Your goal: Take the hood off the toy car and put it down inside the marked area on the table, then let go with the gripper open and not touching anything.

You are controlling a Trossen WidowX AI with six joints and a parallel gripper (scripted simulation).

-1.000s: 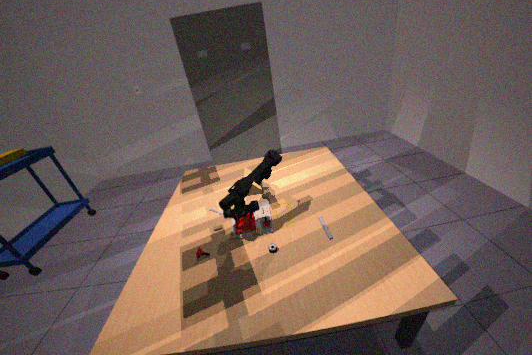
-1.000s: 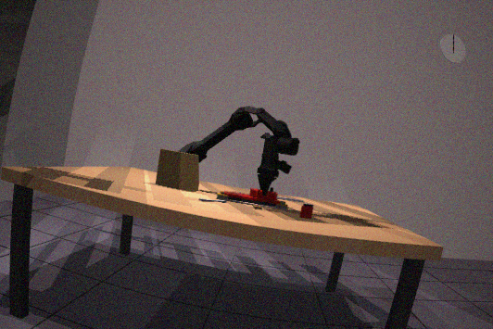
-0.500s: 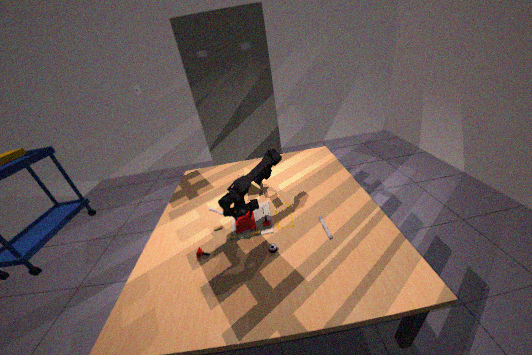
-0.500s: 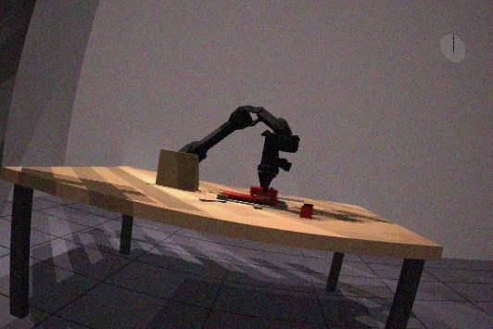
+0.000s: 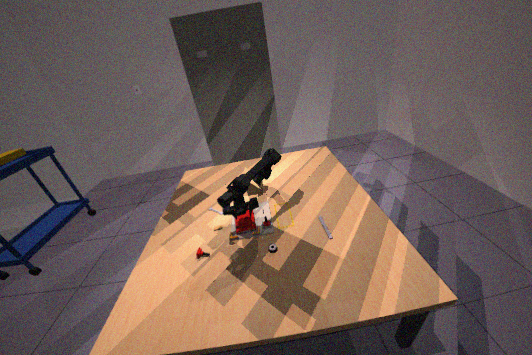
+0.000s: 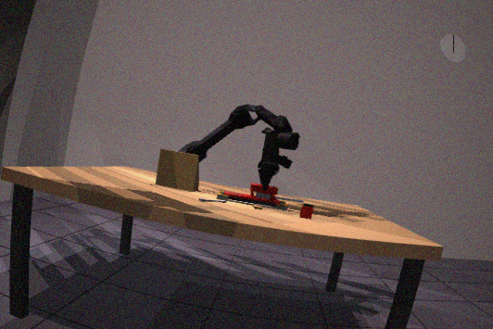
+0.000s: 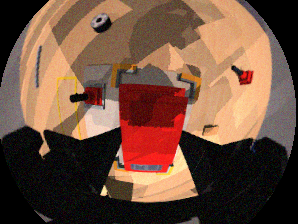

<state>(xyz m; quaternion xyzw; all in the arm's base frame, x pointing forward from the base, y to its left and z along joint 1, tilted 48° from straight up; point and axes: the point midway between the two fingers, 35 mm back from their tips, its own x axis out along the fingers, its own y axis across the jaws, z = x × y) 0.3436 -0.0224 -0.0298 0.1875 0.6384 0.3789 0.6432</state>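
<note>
The red hood (image 5: 245, 223) (image 6: 254, 190) (image 7: 152, 107) is a box-like piece held between the fingers of my gripper (image 5: 244, 209) (image 6: 265, 187) (image 7: 150, 131), which is shut on it with one finger on each side. The hood appears slightly raised over the toy car (image 6: 242, 196) (image 7: 150, 75), whose grey base and orange corner pieces show around it. How far it clears the car is hard to tell. The marked area (image 7: 67, 78) is a thin yellow outline beside the car, on the left in the wrist view. The fingertips are partly hidden by the hood.
A red piece with a black stem (image 7: 94, 96) stands on the car's side, reaching toward the outline. A black-and-grey wheel (image 5: 272, 248) (image 7: 101, 22), a thin rod (image 5: 325, 228) (image 7: 38, 66) and a loose red-and-black part (image 5: 200, 253) (image 7: 245, 77) lie around the car. A brown block (image 6: 178, 170) stands near the arm's base.
</note>
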